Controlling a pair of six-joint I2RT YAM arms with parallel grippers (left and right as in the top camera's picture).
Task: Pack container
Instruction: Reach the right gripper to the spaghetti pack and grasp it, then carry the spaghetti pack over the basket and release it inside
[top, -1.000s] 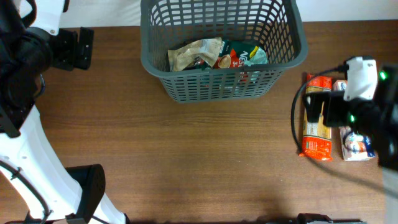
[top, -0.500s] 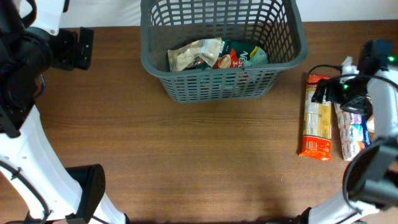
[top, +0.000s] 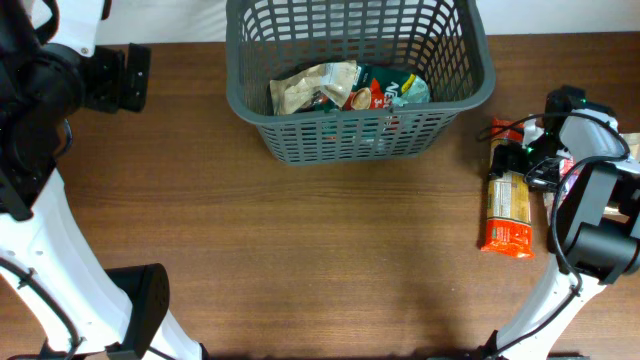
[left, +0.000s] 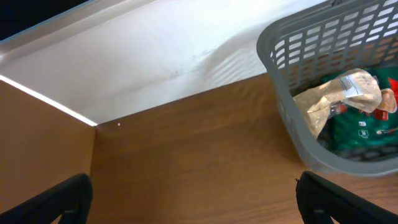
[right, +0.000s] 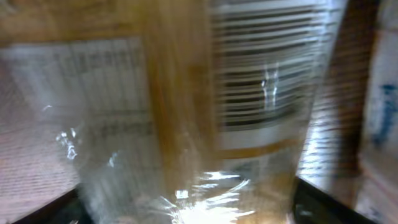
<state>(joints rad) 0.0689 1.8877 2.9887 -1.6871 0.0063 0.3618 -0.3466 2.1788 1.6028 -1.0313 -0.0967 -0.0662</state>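
The container (top: 350, 135) is a dark grey slotted basket at the back centre; it also shows in the left wrist view (left: 280, 93). It holds a beige packet (top: 310, 85) and a green packet (top: 395, 88). A long orange pasta packet (top: 508, 205) lies on the table at the right. My right gripper (top: 520, 155) is low over its far end. In the right wrist view the packet (right: 186, 112) fills the frame, and the open gripper (right: 186, 205) has a finger on either side of it. My left gripper (top: 135, 78) is open and empty at the back left, as the left wrist view (left: 193, 193) shows.
A white and blue packet (right: 379, 124) lies right of the pasta packet; in the overhead view my right arm (top: 590, 220) mostly hides it. The left arm's white base (top: 40, 250) stands along the left edge. A white wall (left: 155, 56) runs behind the table.
My right arm has swung round and come down over the far end of the pasta packet. The left arm and the basket have not moved.
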